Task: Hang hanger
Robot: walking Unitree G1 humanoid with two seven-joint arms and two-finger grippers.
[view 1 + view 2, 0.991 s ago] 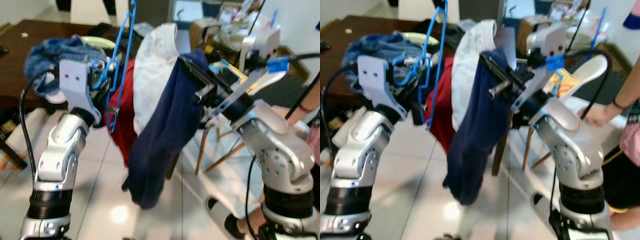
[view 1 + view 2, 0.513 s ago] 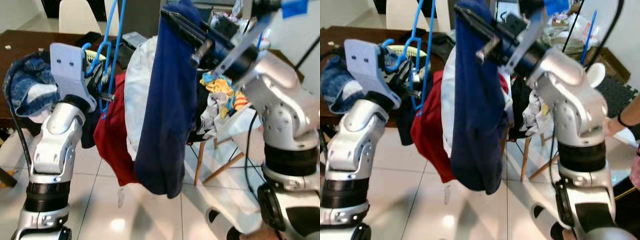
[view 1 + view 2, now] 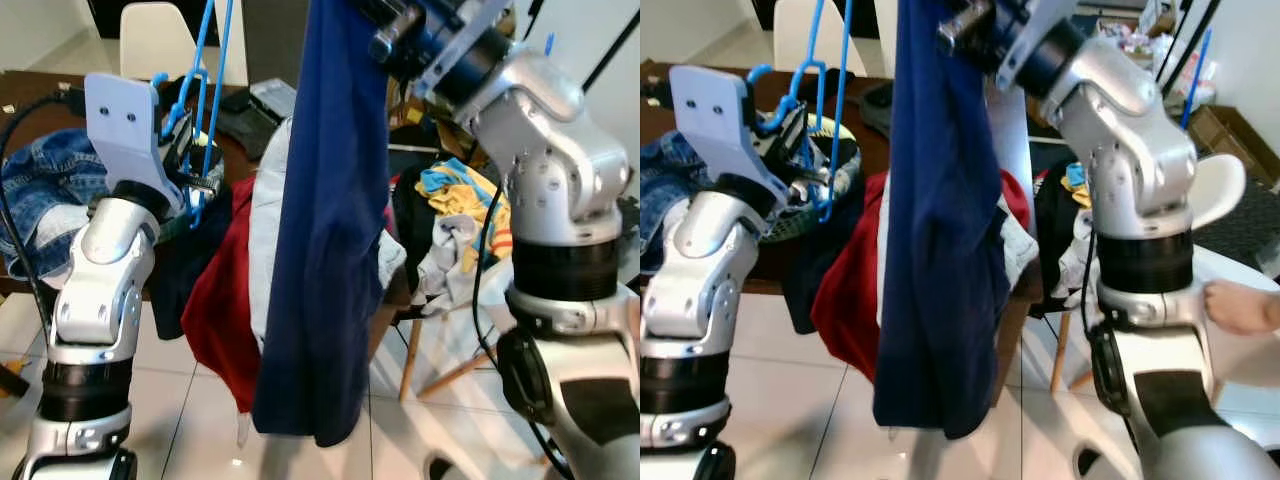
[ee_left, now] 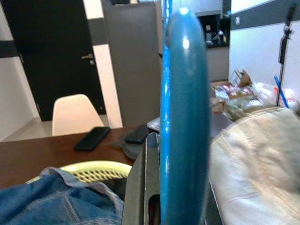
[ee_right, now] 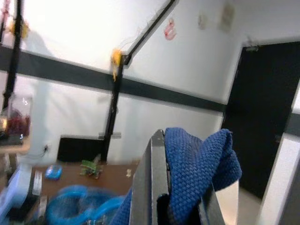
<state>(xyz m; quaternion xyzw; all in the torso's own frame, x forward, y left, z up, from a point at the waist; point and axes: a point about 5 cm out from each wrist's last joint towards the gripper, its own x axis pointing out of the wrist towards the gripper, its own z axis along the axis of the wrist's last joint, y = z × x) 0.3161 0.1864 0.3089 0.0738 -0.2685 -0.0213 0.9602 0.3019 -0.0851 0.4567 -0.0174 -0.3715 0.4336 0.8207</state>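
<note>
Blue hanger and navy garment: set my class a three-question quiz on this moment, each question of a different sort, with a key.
1. True or false: the left gripper holds the blue hanger.
2. What hangs from the right gripper?
A. a red garment
B. the navy garment
C. the jeans
3. Fill in: behind the navy garment, a red garment and a ______ one are draped over the furniture.

Key: 1 true; 2 B; 3 white.
</note>
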